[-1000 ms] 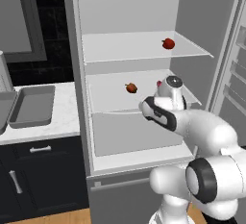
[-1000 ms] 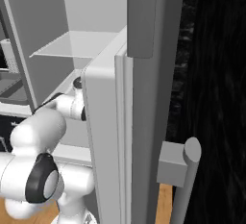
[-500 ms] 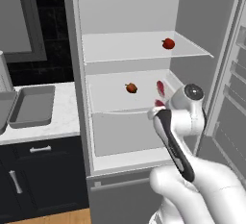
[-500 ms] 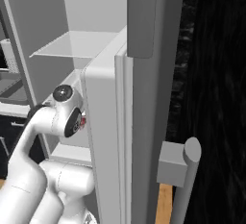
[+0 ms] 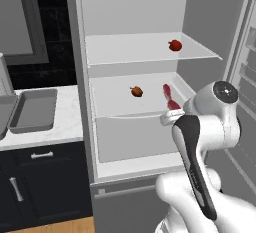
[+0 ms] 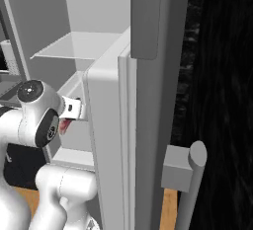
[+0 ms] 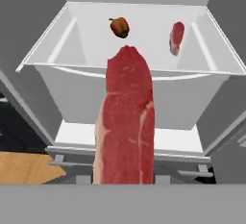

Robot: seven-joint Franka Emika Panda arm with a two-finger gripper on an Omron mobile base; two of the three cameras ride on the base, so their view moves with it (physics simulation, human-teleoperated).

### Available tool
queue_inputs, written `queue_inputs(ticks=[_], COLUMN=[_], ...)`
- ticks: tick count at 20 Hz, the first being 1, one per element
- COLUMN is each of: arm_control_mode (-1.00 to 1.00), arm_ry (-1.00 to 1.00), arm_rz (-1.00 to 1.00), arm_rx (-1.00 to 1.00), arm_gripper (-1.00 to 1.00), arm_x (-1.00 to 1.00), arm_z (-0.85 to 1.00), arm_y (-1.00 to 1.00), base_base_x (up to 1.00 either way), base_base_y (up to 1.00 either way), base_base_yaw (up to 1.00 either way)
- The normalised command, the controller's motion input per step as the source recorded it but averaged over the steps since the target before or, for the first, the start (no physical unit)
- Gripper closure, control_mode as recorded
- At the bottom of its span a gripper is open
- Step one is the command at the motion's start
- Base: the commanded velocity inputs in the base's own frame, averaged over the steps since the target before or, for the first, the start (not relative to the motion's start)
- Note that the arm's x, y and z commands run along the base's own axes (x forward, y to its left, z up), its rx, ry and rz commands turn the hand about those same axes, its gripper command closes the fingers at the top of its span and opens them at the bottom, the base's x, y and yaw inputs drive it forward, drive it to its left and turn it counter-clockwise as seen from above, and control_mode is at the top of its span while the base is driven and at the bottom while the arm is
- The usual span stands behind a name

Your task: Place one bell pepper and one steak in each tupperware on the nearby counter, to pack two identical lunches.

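In the hand view a long raw red steak (image 7: pixel 126 122) juts out from between my fingers and hides them. My gripper (image 5: pixel 170 117) is shut on it, at the front edge of the open fridge's middle shelf. The steak hangs under the hand (image 6: pixel 64 125). A second steak (image 7: pixel 177 37) stands at the back right of that shelf, with a bell pepper (image 7: pixel 119 26) to its left. Another bell pepper (image 5: pixel 174 45) lies on the upper shelf. A grey tupperware (image 5: pixel 32 109) sits on the white counter (image 5: pixel 50 137) to the left.
The fridge door (image 6: pixel 113 140) stands open on the right, close beside my arm. Part of a second grey container (image 5: pixel 3 114) shows at the left edge of the counter. Black cabinets (image 5: pixel 40 182) with silver handles lie below it.
My arm has swung up and toward the cameras, so its forearm now covers the lower right of the left base view. The hand, with the steak, has drawn back from the shelf to its front edge.
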Motion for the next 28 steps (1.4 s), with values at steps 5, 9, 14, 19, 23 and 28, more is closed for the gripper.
queue_inputs(ticks=[5,9,14,19,23,28], arm_control_mode=[1.0,1.0,1.0,1.0,1.0,1.0], arm_ry=[-0.03,0.0,0.0,0.0,0.0,0.0], arm_rz=[0.0,0.0,0.0,0.0,0.0,0.0], arm_rx=[-0.02,0.0,0.0,0.0,0.0,0.0], arm_gripper=[1.0,1.0,1.0,1.0,1.0,1.0], arm_x=[-0.28,0.0,0.0,0.0,0.0,0.0], arm_z=[0.21,0.0,0.0,0.0,0.0,0.0], arm_y=[0.21,0.0,0.0,0.0,0.0,0.0], base_base_x=[-0.44,-0.3,0.11,0.77,1.0,0.91], base_base_y=[0.45,1.0,1.0,1.0,1.0,0.93], base_base_yaw=[0.01,0.04,0.01,0.0,0.0,-0.01])
